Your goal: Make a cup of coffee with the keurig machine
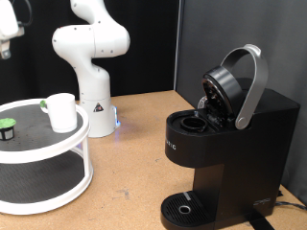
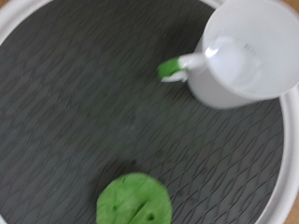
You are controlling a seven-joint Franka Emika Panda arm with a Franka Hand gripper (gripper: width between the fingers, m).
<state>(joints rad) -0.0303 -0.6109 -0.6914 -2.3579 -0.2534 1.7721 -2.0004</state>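
Note:
The white cup (image 1: pixel 61 111) stands on the upper tier of a round white two-tier tray (image 1: pixel 67 144), at the exterior view's left. Its handle ends in a green tip. In the wrist view the cup (image 2: pixel 245 58) is seen from above, along with its handle (image 2: pixel 187 65). A small dark pod with a green top (image 1: pixel 8 126) sits on the same tier; the pod (image 2: pixel 134 199) also shows in the wrist view. The black keurig machine (image 1: pixel 225 153) stands at the right, its lid (image 1: pixel 228 88) raised with the grey handle up. Only part of the gripper (image 1: pixel 5 34) shows, at the top left corner, high above the tray.
The robot's white base (image 1: pixel 91 57) stands behind the tray on the wooden table. The tray has a dark mesh mat (image 2: pixel 93 103). The machine's round drip tray (image 1: pixel 184 206) is bare. A cable (image 1: pixel 288 203) runs at the machine's right.

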